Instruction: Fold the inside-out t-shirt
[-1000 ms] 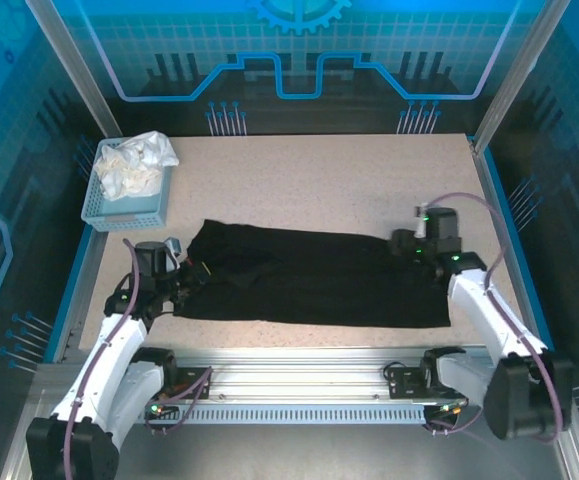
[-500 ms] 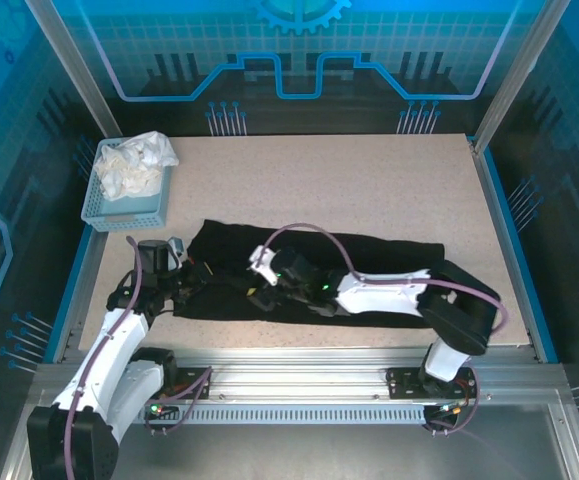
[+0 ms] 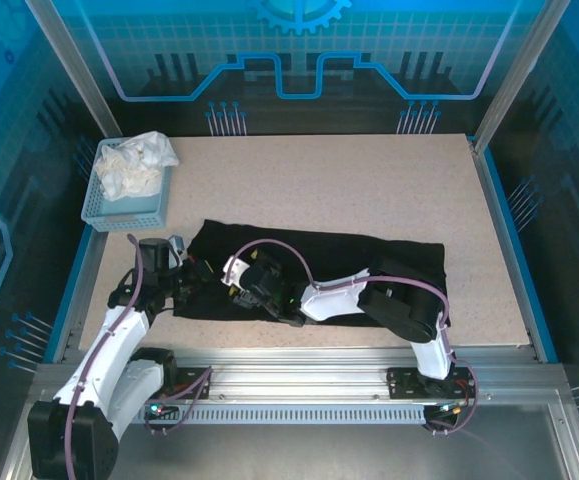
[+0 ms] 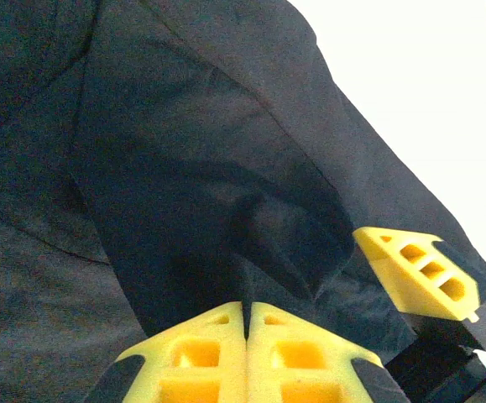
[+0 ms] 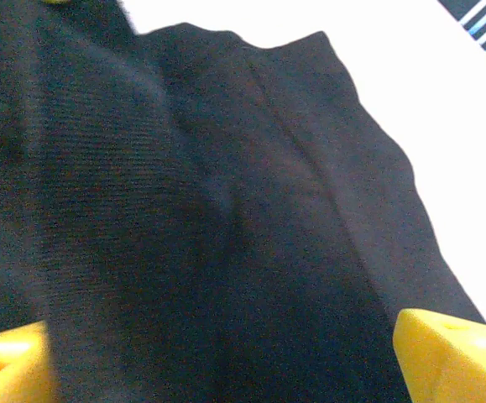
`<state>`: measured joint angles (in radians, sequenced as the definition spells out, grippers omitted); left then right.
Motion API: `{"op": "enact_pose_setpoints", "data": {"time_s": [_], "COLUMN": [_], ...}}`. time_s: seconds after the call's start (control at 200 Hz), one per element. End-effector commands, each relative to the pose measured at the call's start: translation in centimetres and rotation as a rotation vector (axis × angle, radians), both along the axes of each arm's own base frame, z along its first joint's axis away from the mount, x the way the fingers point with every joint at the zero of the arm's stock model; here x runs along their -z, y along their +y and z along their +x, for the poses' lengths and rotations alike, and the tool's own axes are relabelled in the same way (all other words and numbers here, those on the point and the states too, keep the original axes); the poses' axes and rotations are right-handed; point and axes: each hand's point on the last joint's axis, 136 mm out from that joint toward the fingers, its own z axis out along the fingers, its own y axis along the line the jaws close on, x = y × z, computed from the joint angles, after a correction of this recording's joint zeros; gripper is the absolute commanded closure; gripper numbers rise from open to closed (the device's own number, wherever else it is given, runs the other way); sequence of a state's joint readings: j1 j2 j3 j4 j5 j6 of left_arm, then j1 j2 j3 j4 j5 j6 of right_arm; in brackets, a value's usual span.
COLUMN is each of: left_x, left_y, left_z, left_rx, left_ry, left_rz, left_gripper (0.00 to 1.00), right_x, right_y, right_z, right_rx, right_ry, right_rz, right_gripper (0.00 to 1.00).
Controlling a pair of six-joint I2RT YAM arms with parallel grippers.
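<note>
Overhead, the inside-out t-shirt (image 3: pixel 339 255) lies as a long black band near the table's (image 3: pixel 349 180) near edge. Close up, the left gripper (image 4: pixel 245 309) pinches its fabric with jaws pressed together, while the right gripper (image 5: pixel 226 353) gapes wide over the cloth. A blue basket (image 3: pixel 119 210) sits at the far left corner, with blue-lit walls around.

**Black inside-out t-shirt (image 3: pixel 369 248) laid out in long band across table (image 3: pixel 369 180)**

The garment, of plain black soft fabric, is seen spread low on the near half of the speckled tabletop as a long, narrow band, its length running left to right. The right end is squared off. Toward the left end the cloth is drawn up into soft ridges and folds. In the right wrist view, a stitched seam is seen running near a wavy edge.
</note>
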<state>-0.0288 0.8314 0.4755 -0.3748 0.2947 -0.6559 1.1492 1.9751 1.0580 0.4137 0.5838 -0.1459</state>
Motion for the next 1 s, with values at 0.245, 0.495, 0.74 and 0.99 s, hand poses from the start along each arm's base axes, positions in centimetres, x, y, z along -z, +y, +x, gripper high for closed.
{"op": "enact_pose_setpoints", "data": {"time_s": [0.245, 0.495, 0.74, 0.99], "left_x": [-0.1, 0.0, 0.2, 2.4], "left_y": [0.1, 0.5, 0.6, 0.1], "left_z": [0.0, -0.3, -0.6, -1.8], "left_rx": [0.001, -0.006, -0.018, -0.047], "left_ry": [-0.001, -0.003, 0.011, 0.066], "left_rz": [0.002, 0.028, 0.025, -0.043], "left_gripper": [1.0, 1.0, 1.0, 0.89], "right_x": [-3.8, -1.8, -2.4, -0.8], "right_y": [-2.5, -2.8, -3.7, -4.2], "right_z": [-0.5, -2.4, -2.7, -5.8], "right_rx": [0.054, -0.069, -0.083, -0.243], "right_ry": [-0.108, -0.014, 0.005, 0.144], "right_rz": [-0.018, -0.145, -0.208, -0.293], "right_gripper": [0.5, 0.8, 0.92, 0.91]}}
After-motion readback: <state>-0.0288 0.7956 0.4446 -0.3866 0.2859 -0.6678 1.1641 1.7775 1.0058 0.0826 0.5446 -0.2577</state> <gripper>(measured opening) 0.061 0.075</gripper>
